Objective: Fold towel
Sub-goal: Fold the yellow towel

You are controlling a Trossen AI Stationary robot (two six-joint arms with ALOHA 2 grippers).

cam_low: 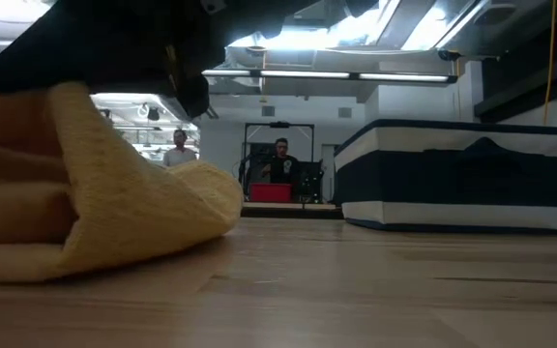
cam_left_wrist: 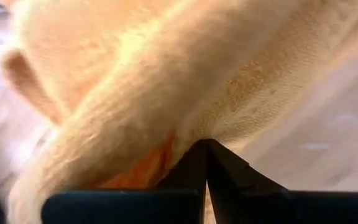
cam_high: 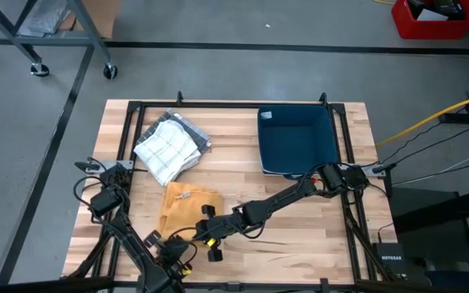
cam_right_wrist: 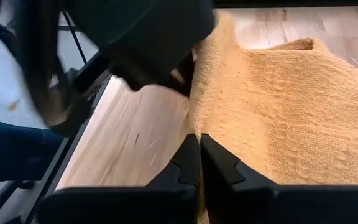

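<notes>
Left wrist view: the left gripper (cam_left_wrist: pixel 204 146) has its two dark fingers (cam_left_wrist: pixel 185 171) pressed together on the edge of the yellow towel (cam_left_wrist: pixel 166 74), a fold of the cloth pinched at their tips and the rest bulging away over the wooden table (cam_left_wrist: pixel 328 143). In the right wrist view, the right gripper (cam_right_wrist: pixel 199 140) is likewise clamped on the towel's edge (cam_right_wrist: pixel 278 106), fingers (cam_right_wrist: pixel 219 165) tight together, with the other arm's dark body close above it and the table boards (cam_right_wrist: pixel 135 137) beside.

From above, both grippers meet at the near edge of the towel (cam_high: pixel 187 205), which lies rumpled on the table's (cam_high: pixel 300 244) front left part. The right arm (cam_high: pixel 283 198) stretches across from the right side; the left arm (cam_high: pixel 129 244) reaches toward the front from the left side. Behind the towel sits a white checked cloth (cam_high: pixel 169 148) on a grey one, and to the right a dark blue bin (cam_high: pixel 296 140).

In the low view, the towel (cam_low: pixel 114 208) is lifted at one corner under a dark gripper, and the bin (cam_low: pixel 462 174) stands well apart. Two people show far back in the room.
</notes>
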